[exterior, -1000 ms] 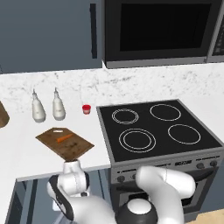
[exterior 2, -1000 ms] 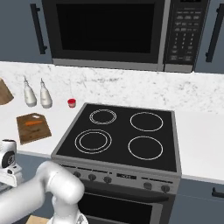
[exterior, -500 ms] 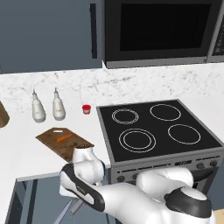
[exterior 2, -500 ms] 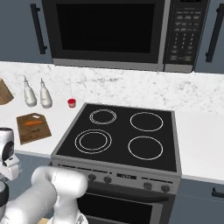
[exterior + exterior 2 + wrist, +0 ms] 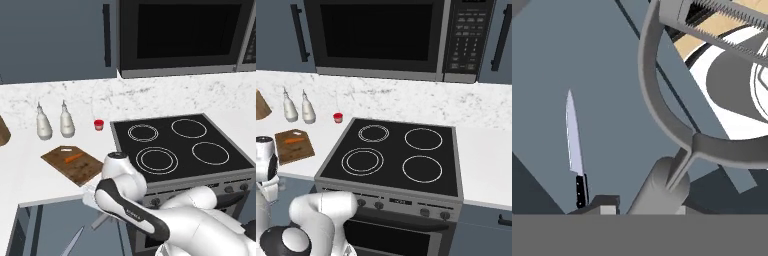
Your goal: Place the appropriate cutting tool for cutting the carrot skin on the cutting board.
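While the arm rises from the open drawer (image 5: 45, 220) below the counter (image 5: 20, 175), the step in hand reads as the pick-up of the peeler (image 5: 677, 100). In the hand view its grey handle runs slantwise down to the left between the finger tips and its wide forked head fills the upper right. The gripper (image 5: 643, 207) appears to be pinched on that handle, though the contact itself sits at the picture's edge, so I note this as likely, not certain. In the left base view, a slim grey piece pokes out just under the wrist.

Next move, as I judge it: lift the peeler clear of the drawer, carry it up and back over the counter edge, and set it flat on the cutting board (image 5: 82, 167), beside the carrot (image 5: 74, 158) and not on it. Risk: a slim handle may twist in the grip.

Count:
- peeler: one, at the gripper, in the drawer
- knife (image 5: 574, 150): one, black handle, lying in the drawer, untouched
- cutting board: one, on the counter left of the stove (image 5: 185, 145)
- carrot: one, on the board
- white bottles (image 5: 44, 125): two
- small red cup (image 5: 99, 124): one
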You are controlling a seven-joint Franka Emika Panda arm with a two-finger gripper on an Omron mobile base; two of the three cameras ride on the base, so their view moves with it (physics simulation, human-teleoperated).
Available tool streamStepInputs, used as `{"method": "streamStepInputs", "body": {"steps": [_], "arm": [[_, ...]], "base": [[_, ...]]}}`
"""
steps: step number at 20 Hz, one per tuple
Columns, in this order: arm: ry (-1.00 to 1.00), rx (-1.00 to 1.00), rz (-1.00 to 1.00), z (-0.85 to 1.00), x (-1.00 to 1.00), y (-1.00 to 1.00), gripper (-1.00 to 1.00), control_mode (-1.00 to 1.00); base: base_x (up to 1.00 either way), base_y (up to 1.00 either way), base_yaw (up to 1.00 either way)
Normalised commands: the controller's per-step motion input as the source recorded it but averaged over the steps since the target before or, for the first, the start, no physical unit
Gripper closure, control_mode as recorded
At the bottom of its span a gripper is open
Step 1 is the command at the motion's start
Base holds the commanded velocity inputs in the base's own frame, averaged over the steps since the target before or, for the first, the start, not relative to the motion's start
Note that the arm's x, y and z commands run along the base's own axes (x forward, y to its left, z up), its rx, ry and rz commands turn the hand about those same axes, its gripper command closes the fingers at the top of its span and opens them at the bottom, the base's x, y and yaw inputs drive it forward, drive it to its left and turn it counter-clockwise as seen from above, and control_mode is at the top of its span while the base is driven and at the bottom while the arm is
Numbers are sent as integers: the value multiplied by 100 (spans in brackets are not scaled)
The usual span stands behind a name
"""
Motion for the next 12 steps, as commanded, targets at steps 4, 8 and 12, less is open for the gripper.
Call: {"method": "streamStepInputs", "body": {"steps": [4, 8, 12], "arm": [[-2, 0, -18, 59, 28, -22, 100, -100], [-1, 0, -14, 67, 49, -9, 100, -100], [0, 0, -13, 47, 67, -1, 100, -100]], "base": [[0, 0, 0], [0, 0, 0], [0, 0, 0]]}}
